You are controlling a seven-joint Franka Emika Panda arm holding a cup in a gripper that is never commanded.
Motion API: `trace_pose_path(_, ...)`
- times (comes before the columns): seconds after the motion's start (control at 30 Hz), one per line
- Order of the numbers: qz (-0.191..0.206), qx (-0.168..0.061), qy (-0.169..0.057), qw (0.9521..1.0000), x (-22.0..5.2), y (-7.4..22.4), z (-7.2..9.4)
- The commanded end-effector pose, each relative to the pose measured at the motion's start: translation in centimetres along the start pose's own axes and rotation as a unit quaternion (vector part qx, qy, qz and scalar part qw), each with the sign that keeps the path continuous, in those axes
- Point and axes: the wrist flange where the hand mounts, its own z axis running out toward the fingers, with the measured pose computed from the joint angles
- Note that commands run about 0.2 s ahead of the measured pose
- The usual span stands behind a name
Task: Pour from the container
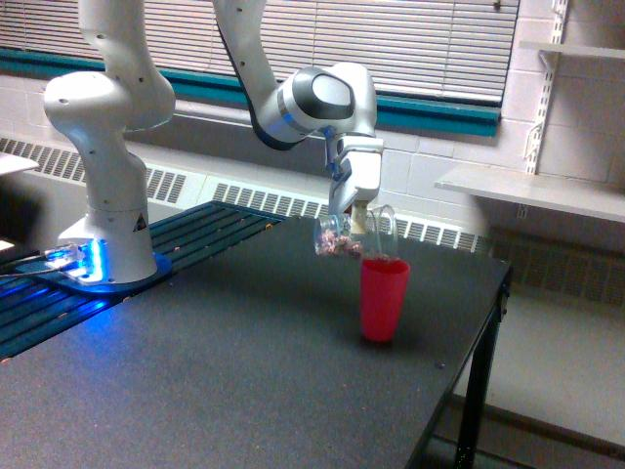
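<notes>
The container [354, 234], a small clear plastic cup with reddish-brown bits inside, lies tipped nearly on its side in the air. Its mouth faces the exterior view's right, just above the rim of the pink-red cup [383, 298]. My gripper [353, 217] comes down from above and is shut on the container. The bits sit along the lower side of the container, close to its base. The pink-red cup stands upright on the dark table [244, 381].
The arm's white base [107, 195] stands on the exterior view's left, with blue light at its foot. The table's right edge [474, 352] lies close to the pink-red cup. A white shelf [532, 191] hangs on the wall beyond.
</notes>
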Motion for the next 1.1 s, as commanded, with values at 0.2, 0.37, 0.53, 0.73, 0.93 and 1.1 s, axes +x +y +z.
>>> trace_pose_path(0.2, -0.031, -0.005, -0.011, 0.9994, -0.2, -0.6, 0.3)
trace_pose_path(0.37, -0.033, -0.009, -0.011, 0.9993, 0.2, -0.4, 0.4)
trace_pose_path(0.53, -0.039, -0.011, -0.013, 0.9991, 0.4, -0.5, 0.3)
trace_pose_path(0.73, -0.035, -0.012, -0.010, 0.9993, 0.7, -0.3, 0.2)
trace_pose_path(0.93, -0.040, -0.015, -0.014, 0.9990, 0.6, -0.4, 0.3)
trace_pose_path(1.1, -0.045, -0.015, -0.014, 0.9988, 0.7, -0.4, 0.2)
